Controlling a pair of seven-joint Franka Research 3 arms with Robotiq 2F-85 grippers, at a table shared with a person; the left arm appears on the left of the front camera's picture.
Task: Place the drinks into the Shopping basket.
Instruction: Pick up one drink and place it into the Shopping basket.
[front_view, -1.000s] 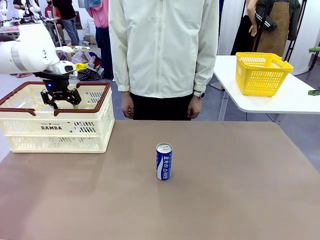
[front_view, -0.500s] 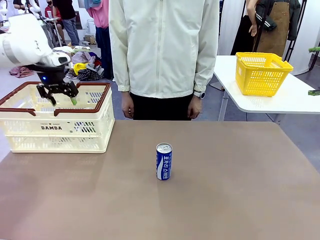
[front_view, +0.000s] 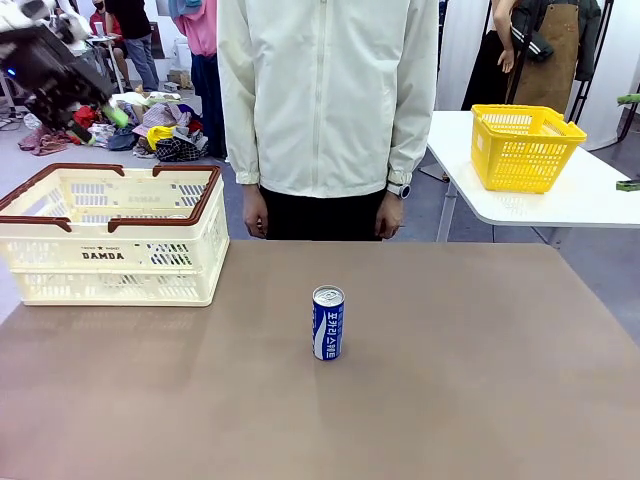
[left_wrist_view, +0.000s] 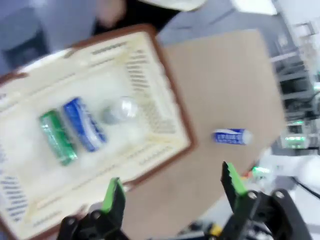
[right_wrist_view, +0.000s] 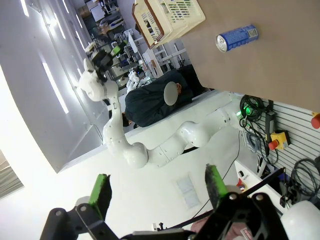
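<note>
The brown table (front_view: 450, 400) stretches out well below the left hand (front_view: 75, 105), which hangs high and off to the side with its green-padded jaws spread wide and nothing between them. Almost straight beneath that hand sits the large cream-white slotted plastic basket with the dark brown rim (front_view: 205, 200); the left wrist view shows one blue-and-white can (left_wrist_view: 84, 124) lying inside it beside a green can (left_wrist_view: 58, 137) and a silvery round object I cannot identify. The remaining slim blue-and-white metal can (front_view: 328, 322) stands upright, far from that hand and well apart from the basket. The right hand (right_wrist_view: 157, 192) is also open and empty, raised well clear. At least two drinks look delivered; the next move calls for reaching down to the standing can and closing around its body.
</note>
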